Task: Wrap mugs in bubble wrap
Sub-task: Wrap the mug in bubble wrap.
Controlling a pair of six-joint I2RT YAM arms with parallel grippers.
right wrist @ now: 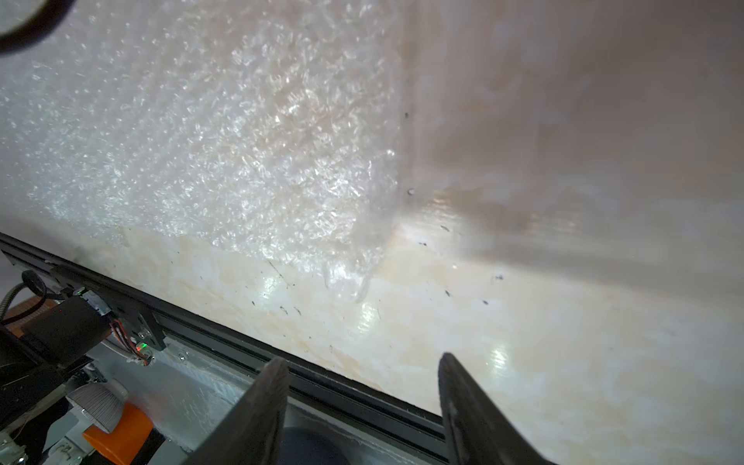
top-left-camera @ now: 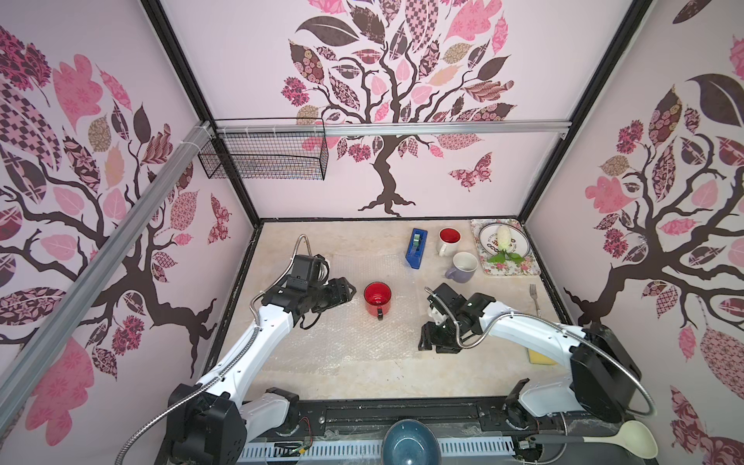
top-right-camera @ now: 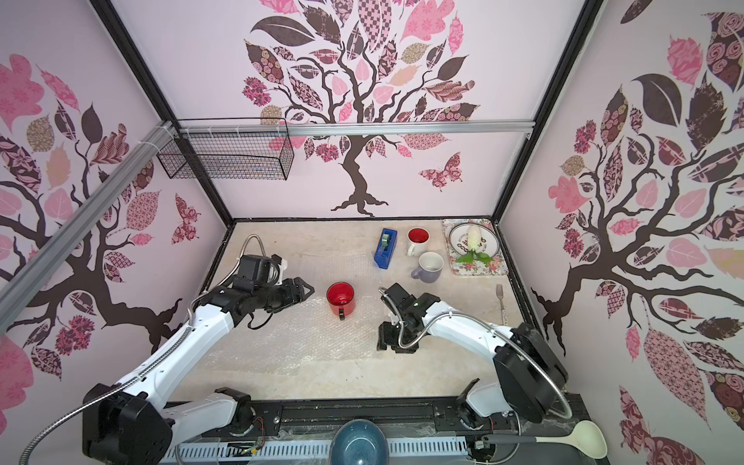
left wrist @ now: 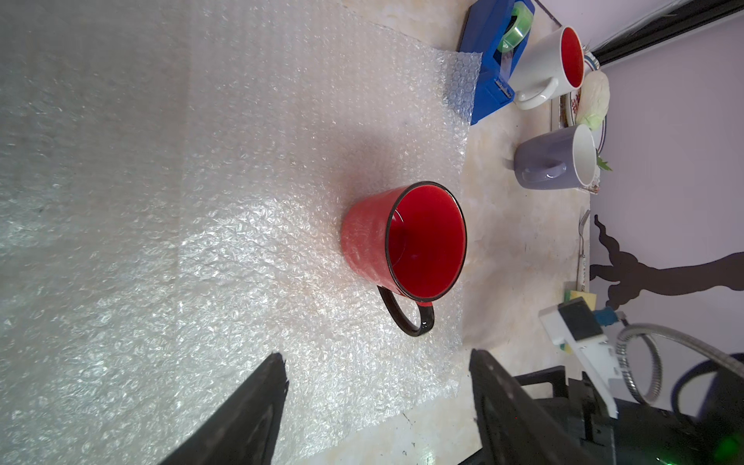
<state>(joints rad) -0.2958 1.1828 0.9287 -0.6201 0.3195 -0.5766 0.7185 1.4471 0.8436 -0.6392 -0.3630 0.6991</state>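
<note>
L gripper (left wrist: pixel 378 358): jaws wide apart, empty, facing red mug (left wrist: pixel 402 241)
R gripper (right wrist: pixel 362 360): jaws apart, empty, by wrap (right wrist: pixel 201 141) corner
Mug spot: red mug upright on wrap
Others: white mug (top-left-camera: pixel 449 240), lavender mug (top-left-camera: pixel 463 266) off wrap
Unclear: wrap edges faint in top views; corner blurred

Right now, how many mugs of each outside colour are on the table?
Red ceramic mug with black handle: 1
Lavender ceramic mug with white inside: 1
White ceramic mug with red inside: 1
Total: 3 mugs
</note>
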